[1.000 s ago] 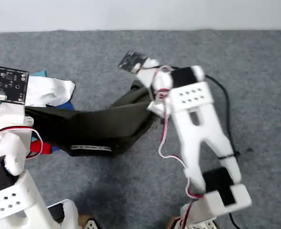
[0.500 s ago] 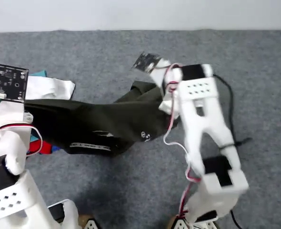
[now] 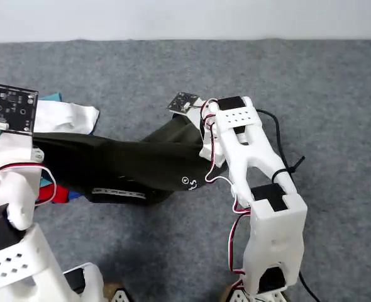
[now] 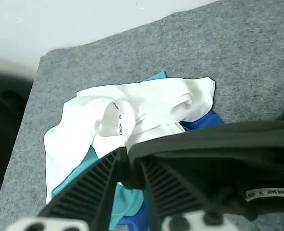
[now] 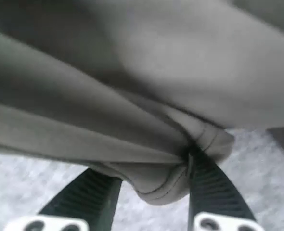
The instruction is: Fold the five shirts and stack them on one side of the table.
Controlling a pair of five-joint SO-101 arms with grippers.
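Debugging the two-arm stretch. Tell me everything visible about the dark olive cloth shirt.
The dark olive cloth shirt looks like soft, matte knit fabric. It is unfolded and stretched sideways between the arms. The left gripper pinches one edge, and the right gripper's fingers are open around a bunched, seamed fold. A small pale logo and a pale printed strip show near its lower edge. One end hangs over the crumpled white shirt, and the middle sags toward the grey felt table.
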